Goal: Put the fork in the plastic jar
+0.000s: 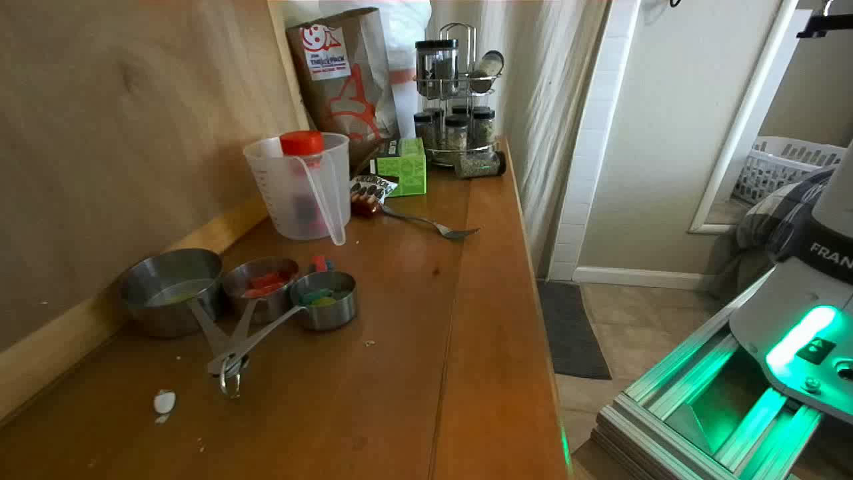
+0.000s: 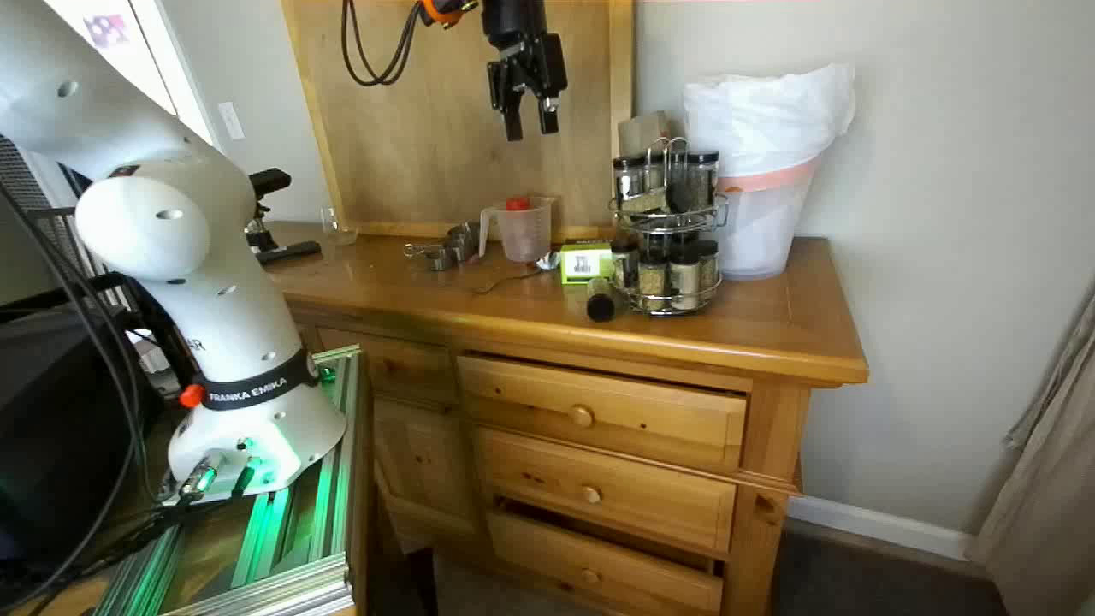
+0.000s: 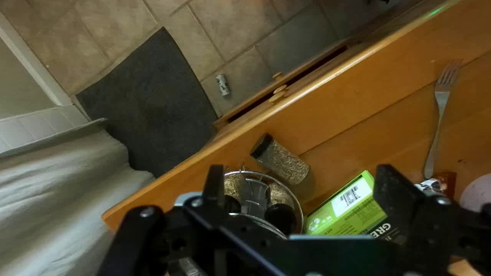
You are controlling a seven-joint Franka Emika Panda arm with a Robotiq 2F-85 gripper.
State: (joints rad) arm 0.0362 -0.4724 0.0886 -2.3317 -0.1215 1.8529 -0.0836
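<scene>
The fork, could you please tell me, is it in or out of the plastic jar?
Out. In both exterior views, the fork lies on the wooden tabletop, apart from the plastic jar.

Green light floods the robot base (image 1: 776,300) in both exterior views, its strip (image 1: 801,339) blown nearly white toward four o'clock in an exterior view; in an exterior view a bright patch (image 2: 133,51) washes out toward ten. The wrist view is dim, the gripper (image 3: 301,182) soft-edged black at six, pale sheen along the tabletop edge (image 3: 314,87).
</scene>
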